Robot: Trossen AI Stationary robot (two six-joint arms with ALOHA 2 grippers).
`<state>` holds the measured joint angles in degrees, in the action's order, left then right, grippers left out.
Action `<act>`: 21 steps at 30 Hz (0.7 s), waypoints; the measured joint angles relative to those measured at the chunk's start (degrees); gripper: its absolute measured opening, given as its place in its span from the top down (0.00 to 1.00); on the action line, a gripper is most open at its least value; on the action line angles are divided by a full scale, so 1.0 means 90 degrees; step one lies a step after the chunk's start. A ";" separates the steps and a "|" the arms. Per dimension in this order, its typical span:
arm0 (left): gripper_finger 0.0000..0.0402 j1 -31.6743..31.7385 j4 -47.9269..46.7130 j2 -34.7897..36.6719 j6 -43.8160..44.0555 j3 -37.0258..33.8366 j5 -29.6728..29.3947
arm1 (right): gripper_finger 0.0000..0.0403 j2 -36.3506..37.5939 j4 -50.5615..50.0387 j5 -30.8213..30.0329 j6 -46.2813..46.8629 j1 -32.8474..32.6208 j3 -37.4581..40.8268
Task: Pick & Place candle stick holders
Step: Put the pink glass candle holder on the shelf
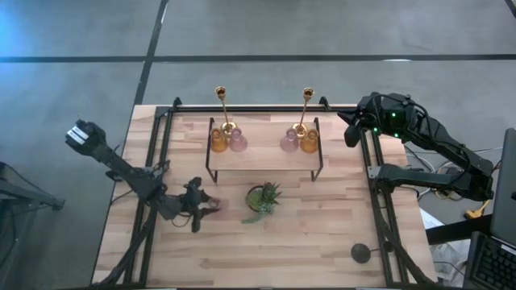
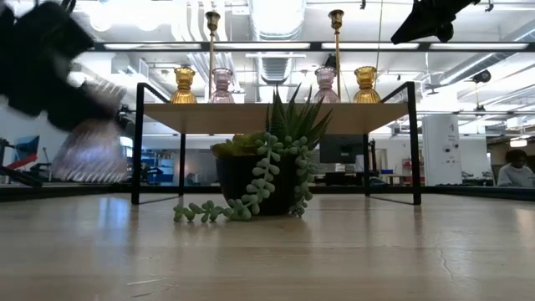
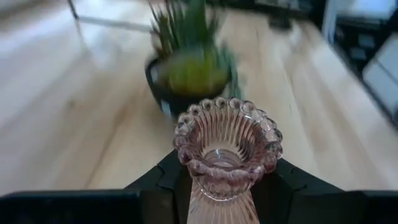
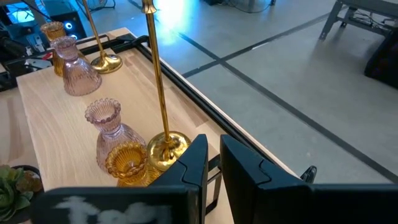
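We see the left gripper (image 1: 199, 211) low over the wooden table (image 1: 322, 242), beside the potted plant (image 1: 263, 198). From above, what it carries is hard to make out, only a small pinkish shape. The left wrist view shows it better: a pink glass holder (image 3: 227, 149) stands between the dark fingers (image 3: 163, 183), which are pinching its neck; its base is cut off. In the low view this arm is only a blur.

On the small shelf (image 1: 266, 158) stand two gold candle sticks (image 1: 223, 109), with an amber and a pink holder near each base.

The right gripper (image 1: 351, 133) waits at the shelf's right end, its fingers nearly pressed together on nothing.

The floor is grey concrete with dark lines. Behind the table is a bright workshop, where a person (image 2: 516, 167) sits, mostly hidden.
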<state>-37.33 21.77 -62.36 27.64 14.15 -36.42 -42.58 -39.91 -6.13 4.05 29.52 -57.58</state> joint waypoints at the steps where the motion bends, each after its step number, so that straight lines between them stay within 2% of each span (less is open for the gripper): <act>1: 0.68 0.0043 -0.0084 -0.0016 0.0004 0.0188 -0.0097 | 0.90 0.0002 -0.0002 0.0000 0.0000 0.0000 0.0000; 7: 0.68 0.0458 -0.1442 -0.0281 -0.0268 0.1710 -0.0389 | 0.90 0.0002 -0.0002 0.0002 -0.0002 0.0001 0.0000; 12: 0.68 0.1313 -0.2651 -0.0825 0.0076 0.3195 -0.0346 | 0.90 0.0002 -0.0002 0.0002 -0.0002 0.0000 0.0000; 16: 0.68 0.1863 -0.2996 -0.1411 -0.0148 0.4186 -0.0205 | 0.90 0.0002 -0.0004 0.0002 -0.0002 0.0000 0.0000; 21: 0.68 0.2170 -0.3033 -0.2072 -0.0541 0.5028 -0.0217 | 0.90 0.0002 -0.0020 0.0006 -0.0022 0.0002 0.0000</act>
<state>-17.80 -5.53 -81.01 22.78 59.40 -38.37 -42.57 -40.08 -6.08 3.86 29.54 -57.58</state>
